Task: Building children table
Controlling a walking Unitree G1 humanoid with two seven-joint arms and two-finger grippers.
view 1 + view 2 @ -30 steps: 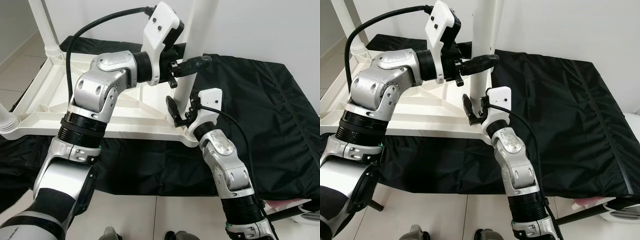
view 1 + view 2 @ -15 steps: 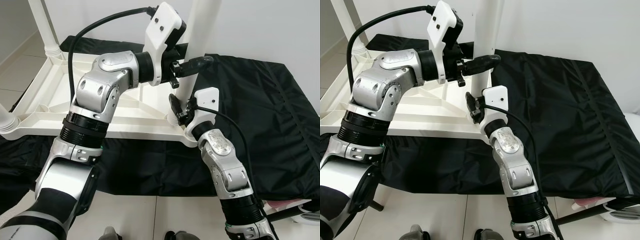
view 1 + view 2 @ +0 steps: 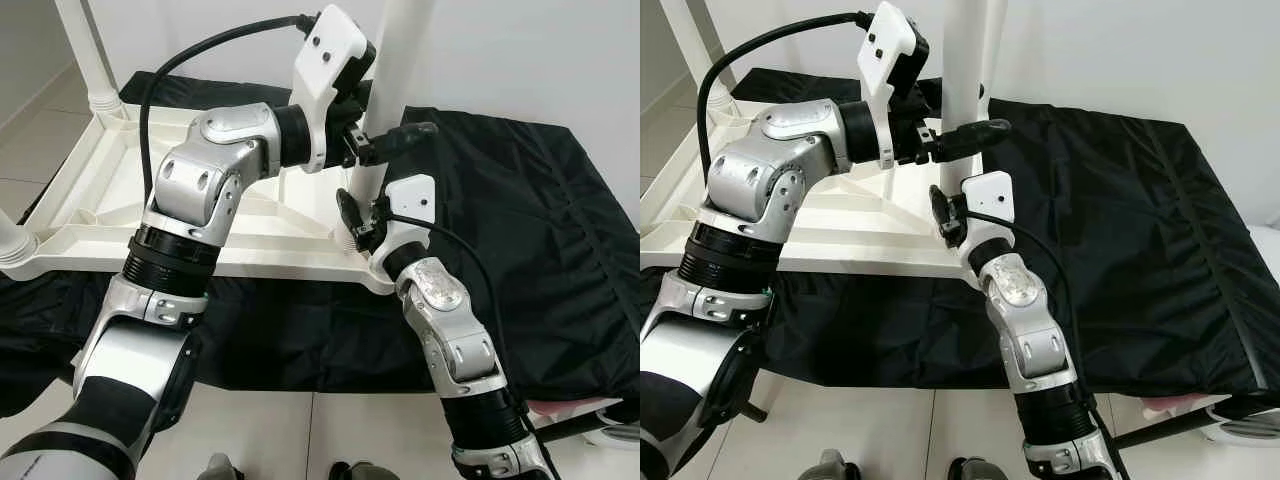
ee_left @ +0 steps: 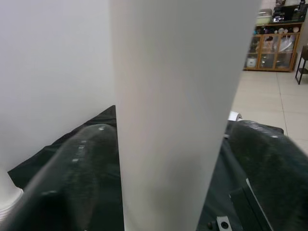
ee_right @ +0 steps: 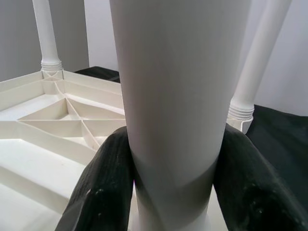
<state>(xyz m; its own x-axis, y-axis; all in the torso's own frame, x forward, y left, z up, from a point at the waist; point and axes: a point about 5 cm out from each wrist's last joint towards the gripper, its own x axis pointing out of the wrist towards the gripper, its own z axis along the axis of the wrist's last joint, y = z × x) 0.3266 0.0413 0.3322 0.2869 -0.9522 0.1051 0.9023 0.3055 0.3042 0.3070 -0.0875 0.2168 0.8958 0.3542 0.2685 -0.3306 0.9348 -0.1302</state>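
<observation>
The upturned white plastic children's tabletop (image 3: 120, 190) lies on a black cloth (image 3: 530, 220), and the tall white plastic leg (image 3: 385, 120) stands in its near right corner socket. The right gripper (image 3: 355, 220) is clamped around the leg's base, both fingers pressed to it. The left gripper (image 3: 385, 142) sits higher, its fingers straddling the leg with a little slack, not visibly squeezing. Compared with a second ago, the left wrist has rolled and reached further past the leg, and the right gripper has shifted slightly and tightened, which suggests the leg is being twisted home.
</observation>
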